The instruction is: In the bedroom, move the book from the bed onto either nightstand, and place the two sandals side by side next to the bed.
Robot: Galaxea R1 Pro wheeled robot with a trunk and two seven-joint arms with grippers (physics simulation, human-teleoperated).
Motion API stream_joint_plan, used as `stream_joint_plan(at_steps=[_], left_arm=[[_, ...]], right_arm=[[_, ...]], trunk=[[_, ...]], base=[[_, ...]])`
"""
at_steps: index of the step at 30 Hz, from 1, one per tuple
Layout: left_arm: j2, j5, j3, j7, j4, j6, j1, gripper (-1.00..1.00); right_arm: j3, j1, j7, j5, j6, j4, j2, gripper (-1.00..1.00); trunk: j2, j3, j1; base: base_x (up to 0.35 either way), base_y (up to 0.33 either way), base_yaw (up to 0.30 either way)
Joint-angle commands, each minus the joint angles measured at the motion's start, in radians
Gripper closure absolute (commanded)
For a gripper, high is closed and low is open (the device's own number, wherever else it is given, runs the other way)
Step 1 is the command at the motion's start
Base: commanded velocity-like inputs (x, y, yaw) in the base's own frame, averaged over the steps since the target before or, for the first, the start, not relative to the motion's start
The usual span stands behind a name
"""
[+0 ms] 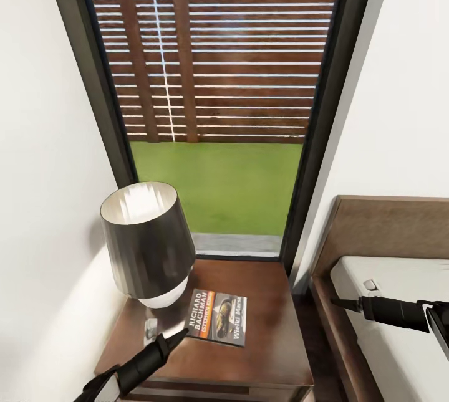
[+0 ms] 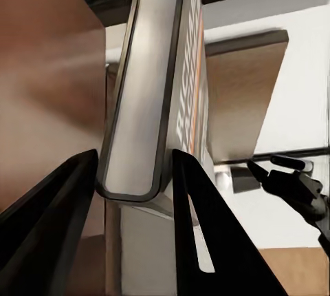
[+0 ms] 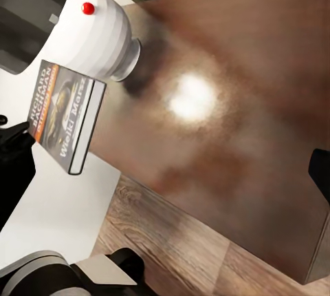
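Book on the nightstand

My left tool [image 1: 181,335] is open around the book's [image 1: 218,316] edge beside the lamp [image 1: 147,245]. I cannot tell about my right tool [image 1: 337,302].

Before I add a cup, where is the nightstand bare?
Free: the nightstand strip right of the book, and the back toward the window. Crowded: the left side, with the lamp and left fingers.

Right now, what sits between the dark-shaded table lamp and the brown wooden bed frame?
In the head view, the white-and-orange paperback book, over the dark brown nightstand; the rest of its top is bare.
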Motion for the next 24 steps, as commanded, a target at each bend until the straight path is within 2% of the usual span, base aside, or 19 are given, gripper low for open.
stream_joint_plan(at_steps=[1, 6, 8, 9, 11, 13, 16, 24], left_arm=[[0.000, 0.004, 0.007, -0.003, 0.000, 0.025, -0.001, 1.00], [-0.001, 0.003, 0.047, 0.006, 0.000, 0.059, -0.005, 1.00], [-0.003, 0.003, 0.061, 0.054, 0.000, 0.062, -0.007, 1.00], [-0.005, 0.004, 0.066, 0.102, 0.000, 0.064, -0.008, 1.00], [-0.006, 0.007, 0.069, 0.142, 0.000, 0.065, -0.010, 1.00], [-0.007, 0.019, 0.071, 0.156, -0.001, 0.066, -0.011, 1.00], [-0.013, 0.055, 0.069, 0.182, -0.004, 0.063, -0.011, 1.00], [-0.025, 0.059, 0.064, 0.243, -0.067, 0.061, -0.013, 1.00]], right_arm=[[-0.004, -0.001, 0.009, 0.010, 0.010, -0.001, 0.001, -1.00], [-0.004, -0.001, 0.009, 0.011, 0.010, -0.001, 0.001, -1.00], [-0.004, -0.001, 0.008, 0.011, 0.010, -0.001, 0.001, -1.00], [-0.005, -0.001, 0.008, 0.011, 0.010, -0.001, 0.001, -1.00], [-0.005, -0.001, 0.009, 0.011, 0.010, -0.001, 0.001, -1.00], [-0.005, -0.002, 0.009, 0.011, 0.010, -0.001, 0.001, -1.00], [-0.005, -0.001, 0.009, 0.011, 0.010, -0.001, 0.001, -1.00], [-0.005, -0.002, 0.009, 0.012, 0.010, -0.001, 0.001, -1.00]], trunk=[[0.000, -0.001, 0.000], [0.000, -0.001, 0.000], [0.000, -0.001, 0.000], [0.000, -0.001, 0.000], [0.000, -0.001, 0.000], [0.000, -0.001, 0.000], [0.000, -0.001, 0.000], [0.000, -0.001, 0.000]], base=[[0.000, 0.000, 0.000], [0.000, 0.000, 0.000], [0.000, 0.000, 0.000], [0.000, 0.000, 0.000], [0.000, 0.000, 0.000], [0.000, 0.000, 0.000], [0.000, 0.000, 0.000], [0.000, 0.000, 0.000]])
